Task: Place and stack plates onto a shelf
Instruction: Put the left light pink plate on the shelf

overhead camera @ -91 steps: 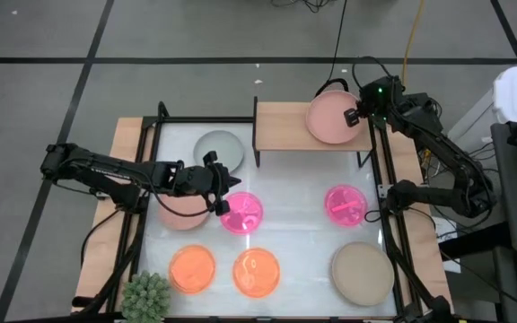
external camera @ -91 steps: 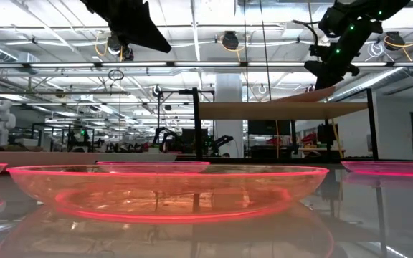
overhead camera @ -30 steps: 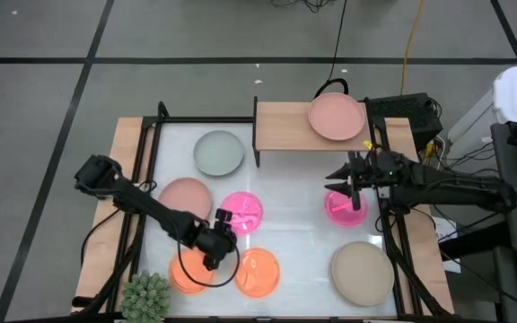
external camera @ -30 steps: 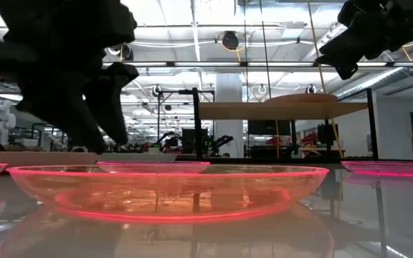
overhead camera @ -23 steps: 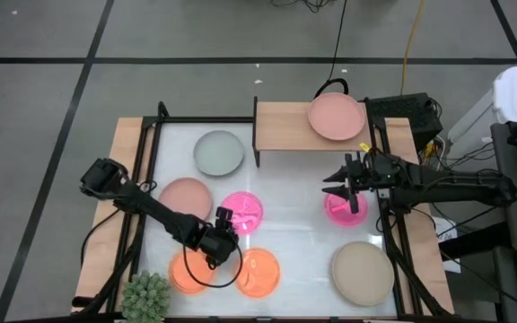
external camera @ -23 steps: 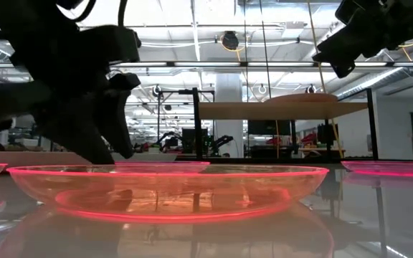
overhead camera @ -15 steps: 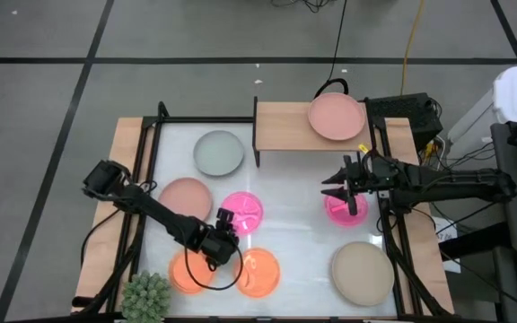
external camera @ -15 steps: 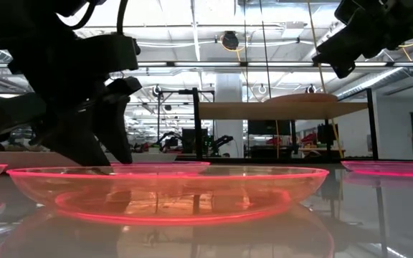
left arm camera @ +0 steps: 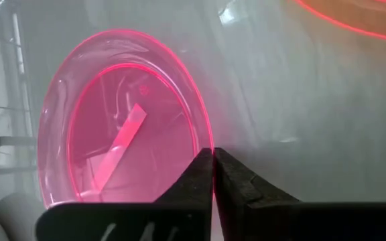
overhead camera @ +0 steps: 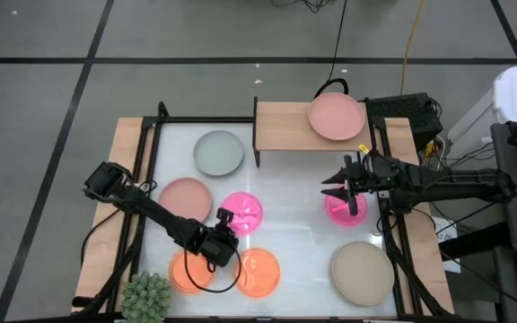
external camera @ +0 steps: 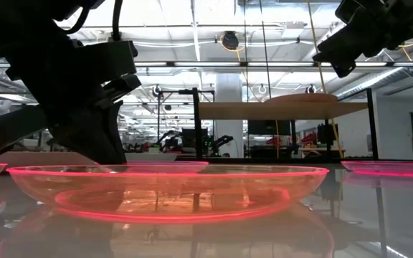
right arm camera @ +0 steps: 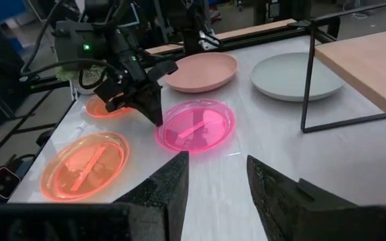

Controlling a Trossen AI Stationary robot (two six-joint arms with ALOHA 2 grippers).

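Near the table's front-left | left gripper [overhead camera: 221, 235] low between magenta plate [overhead camera: 241, 213] and two orange plates [overhead camera: 191, 269], fingers [left arm camera: 200, 175] pressed together, holding the magenta plate's rim | right gripper [overhead camera: 341, 183] spread, above second magenta plate [overhead camera: 345, 205] | dusty-pink plate [overhead camera: 337, 116] rests on the shelf [overhead camera: 281, 127] | grey-green plate [overhead camera: 218, 152], pink plate [overhead camera: 185, 196], beige plate [overhead camera: 363, 273] on table [overhead camera: 294, 206].
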